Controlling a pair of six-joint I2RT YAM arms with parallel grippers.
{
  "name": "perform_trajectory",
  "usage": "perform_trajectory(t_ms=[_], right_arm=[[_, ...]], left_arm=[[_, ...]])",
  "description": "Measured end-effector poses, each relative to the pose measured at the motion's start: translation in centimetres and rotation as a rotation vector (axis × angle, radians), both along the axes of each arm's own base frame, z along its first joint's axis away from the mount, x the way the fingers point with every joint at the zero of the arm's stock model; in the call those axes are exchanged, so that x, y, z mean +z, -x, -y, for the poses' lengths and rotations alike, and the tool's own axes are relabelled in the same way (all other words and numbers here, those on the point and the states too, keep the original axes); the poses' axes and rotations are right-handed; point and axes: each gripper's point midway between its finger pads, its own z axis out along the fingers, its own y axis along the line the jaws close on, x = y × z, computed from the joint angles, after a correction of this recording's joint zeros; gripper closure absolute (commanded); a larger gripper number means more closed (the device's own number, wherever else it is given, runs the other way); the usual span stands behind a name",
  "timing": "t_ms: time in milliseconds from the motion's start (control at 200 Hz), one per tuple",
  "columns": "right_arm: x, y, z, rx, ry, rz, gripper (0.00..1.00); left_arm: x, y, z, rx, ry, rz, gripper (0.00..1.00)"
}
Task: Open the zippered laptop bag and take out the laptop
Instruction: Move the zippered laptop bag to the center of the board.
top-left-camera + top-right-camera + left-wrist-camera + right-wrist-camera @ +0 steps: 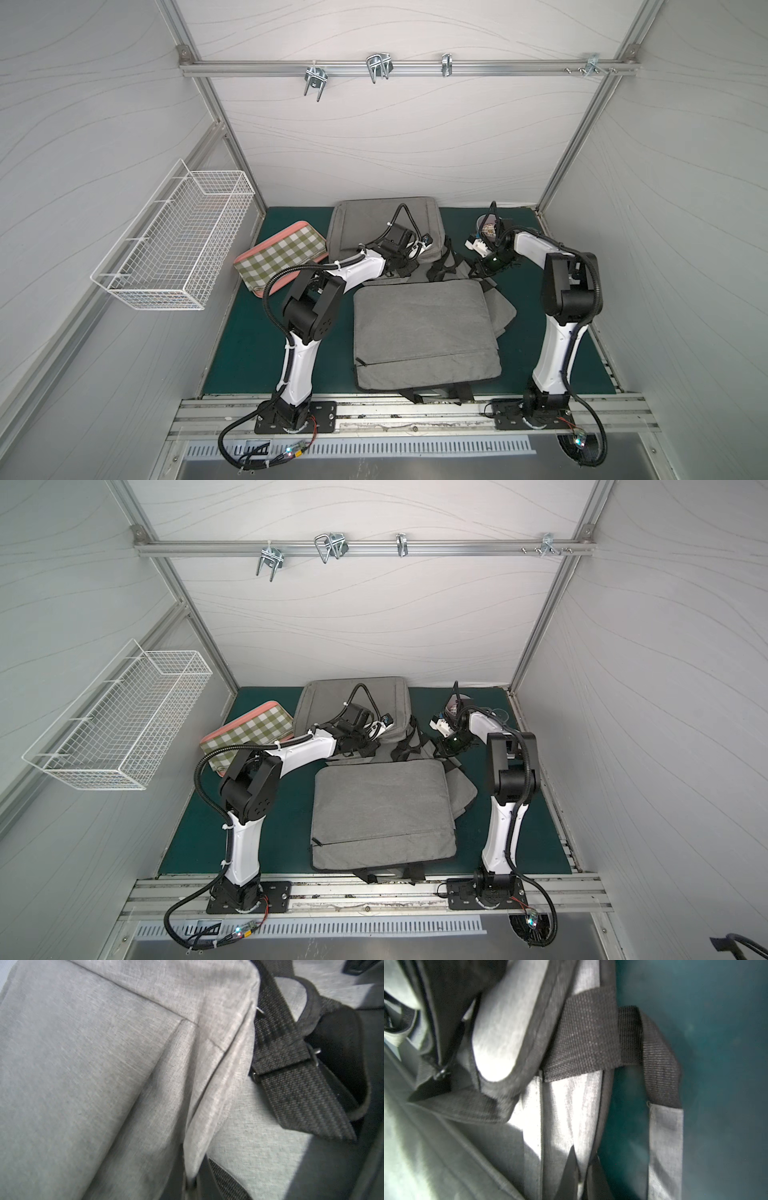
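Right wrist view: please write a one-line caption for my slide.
Close-up of the grey bag, a black webbing strap crossing its edge, on the green mat.

Checkered tray (282,255) lies near wall-mounted wire basket (166,249).

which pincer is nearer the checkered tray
Left. The left pincer is down at the near edge of the far gray bag, close to the checkered tray; the right pincer is past the black straps, farther from it.
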Motion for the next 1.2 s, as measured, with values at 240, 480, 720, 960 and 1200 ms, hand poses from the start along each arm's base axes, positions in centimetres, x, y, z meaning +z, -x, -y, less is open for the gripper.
perform_trajectory(t_ms=[240,480,720,960,1200], right_arm=[[0.7,2.9,4.1,-0.155,0.012,-0.058,1.0],[1.3,5.3,10.2,-0.326,0.095,-0.054,1.0],[1.3,7.4,14.9,-0.424,0.237,-0.043,1.0],[1.2,8.1,18.3,-0.511,0.339,-0.049,0.82],[1.8,7.3,18.3,-0.476,0.427,-0.012,0.43]], left_arm=[[0.1,-0.1,-0.1,0.019,0.0,0.002,1.0],[0.3,-0.1,-0.3,0.035,0.009,-0.004,1.0],[0.5,0.0,-0.8,0.055,0.013,-0.018,1.0],[0.9,0.0,-0.9,0.063,0.028,-0.026,1.0],[0.9,0.0,-0.9,0.072,0.041,-0.037,0.96]])
